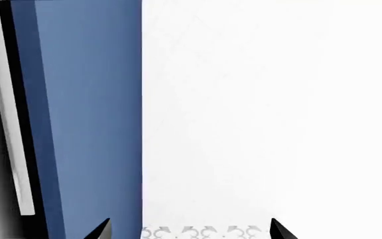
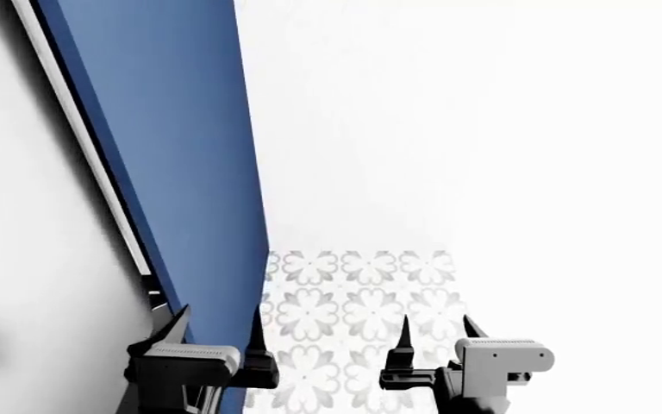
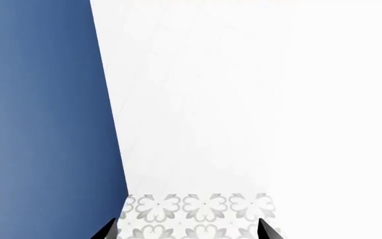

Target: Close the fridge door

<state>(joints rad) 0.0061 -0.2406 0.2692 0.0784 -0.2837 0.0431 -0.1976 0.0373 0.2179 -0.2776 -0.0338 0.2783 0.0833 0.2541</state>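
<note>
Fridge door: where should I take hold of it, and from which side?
No handle in view. Only the thin black-lined edge of the fridge door shows, left of the blue side panel. Probably hook that edge with the left hand, coming from the left.

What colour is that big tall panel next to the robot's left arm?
Blue. The side panel shows best in the right wrist view, beside the flower-patterned floor tiles.

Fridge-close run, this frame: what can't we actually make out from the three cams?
- Fridge door: no handle or steel face shows in any view; head view gives only a thin pale strip with black edge beside the blue side panel, cut off at the top.
- How far it stands open: cannot tell.
- Left gripper and right gripper: wrist views show fingertips only.
- White surface: featureless, depth unreadable.
</note>
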